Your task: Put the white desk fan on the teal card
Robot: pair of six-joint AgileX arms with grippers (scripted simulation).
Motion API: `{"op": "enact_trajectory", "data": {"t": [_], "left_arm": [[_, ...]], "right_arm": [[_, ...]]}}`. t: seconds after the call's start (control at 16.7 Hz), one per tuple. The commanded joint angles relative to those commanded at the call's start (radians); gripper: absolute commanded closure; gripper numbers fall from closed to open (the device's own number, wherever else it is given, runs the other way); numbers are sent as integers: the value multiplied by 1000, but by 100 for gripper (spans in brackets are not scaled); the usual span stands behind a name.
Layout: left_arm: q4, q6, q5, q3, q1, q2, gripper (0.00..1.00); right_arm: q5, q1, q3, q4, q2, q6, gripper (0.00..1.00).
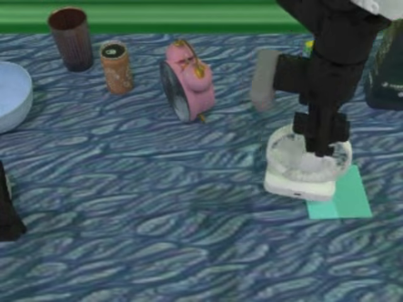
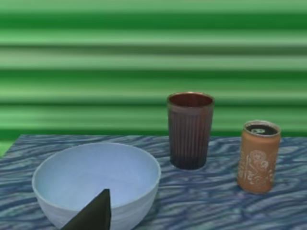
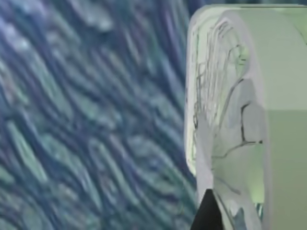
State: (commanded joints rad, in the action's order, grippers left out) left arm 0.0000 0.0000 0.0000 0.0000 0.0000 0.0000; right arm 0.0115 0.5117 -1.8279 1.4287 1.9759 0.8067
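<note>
The white desk fan (image 1: pixel 296 170) stands at the table's right, its base overlapping the left part of the teal card (image 1: pixel 349 201); whether it rests or hovers there I cannot tell. My right gripper (image 1: pixel 321 141) comes down from above and is shut on the fan's round cage. In the right wrist view the grilled cage (image 3: pixel 225 96) fills the right part of the frame, with one dark fingertip (image 3: pixel 208 215) pressed against it. My left gripper (image 1: pixel 7 217) is parked at the table's left edge, open and holding nothing. One of its fingers (image 2: pixel 96 213) shows before the bowl.
A pink alarm clock (image 1: pixel 189 78) lies behind the middle. A brown cup (image 1: pixel 70 38), an orange can (image 1: pixel 116 66) and a pale blue bowl (image 1: pixel 9 94) stand back left. A dark object (image 1: pixel 387 75) sits far right.
</note>
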Motion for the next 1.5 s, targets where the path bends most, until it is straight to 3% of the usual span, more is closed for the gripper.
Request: {"op": "enact_trajectory", "data": {"t": [0.24,0.48,1.44,1.5], "left_arm": [[0,0,0,0,0,0,0],[0,0,0,0,0,0,0],[0,0,0,0,0,0,0],[0,0,0,0,0,0,0]], "right_arm": [[6,-119,74,-9,-66,292,100],[10,-189,116,-17,-108,431,100],[10,-194,244,-152,-101,440,100],[10,-194,244,-152,-101,440,92]]}}
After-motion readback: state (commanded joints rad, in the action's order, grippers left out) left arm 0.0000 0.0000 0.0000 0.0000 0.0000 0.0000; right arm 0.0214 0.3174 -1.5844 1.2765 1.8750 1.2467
